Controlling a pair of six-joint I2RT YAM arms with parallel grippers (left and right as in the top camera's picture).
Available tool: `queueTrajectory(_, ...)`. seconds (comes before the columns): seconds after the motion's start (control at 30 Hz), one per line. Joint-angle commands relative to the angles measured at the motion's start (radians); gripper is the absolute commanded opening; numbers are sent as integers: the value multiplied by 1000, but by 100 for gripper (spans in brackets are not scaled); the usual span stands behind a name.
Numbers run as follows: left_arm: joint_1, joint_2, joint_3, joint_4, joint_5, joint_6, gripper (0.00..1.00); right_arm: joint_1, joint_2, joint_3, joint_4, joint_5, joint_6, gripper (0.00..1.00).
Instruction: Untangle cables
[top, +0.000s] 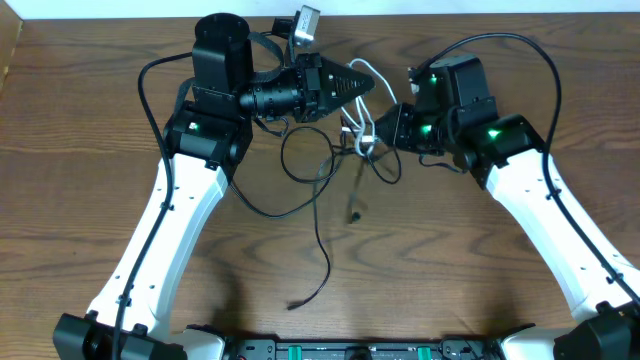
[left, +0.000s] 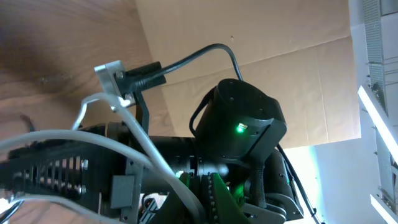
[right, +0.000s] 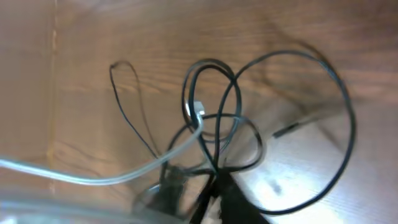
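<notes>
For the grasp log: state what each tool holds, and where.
Left tool seems to pinch the white cable mid-cord, not at a plug. Right tool is at the tangle; hold unclear.

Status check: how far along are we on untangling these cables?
Done: nothing looks freed yet. The white cable and the black cables cross in one knot between the arms, and the right wrist view shows their loops overlapping. In hand: the left gripper holds the white cable well above the knot and the right gripper sits at the knot, though its grip is unclear. Left: pulling the white cable out, then separating the black ones.
</notes>
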Motion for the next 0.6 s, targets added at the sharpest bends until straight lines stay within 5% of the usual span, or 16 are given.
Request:
queueTrajectory(0.0, 0, -11, 9, -15, -13, 51, 8, 2, 1, 2, -2, 8, -6, 1)
queueTrajectory(0.1, 5, -11, 9, -156, -137, 103, 8, 1, -16, 2, -2, -42, -21, 1)
queueTrajectory(0.4, 9, -11, 9, -607, -835, 107, 8, -28, -199, 3, -13, -49, -127, 2)
queueTrajectory(0.57, 9, -11, 9, -681, -957, 107, 8, -51, -320, 3, -3, -45, -127, 2)
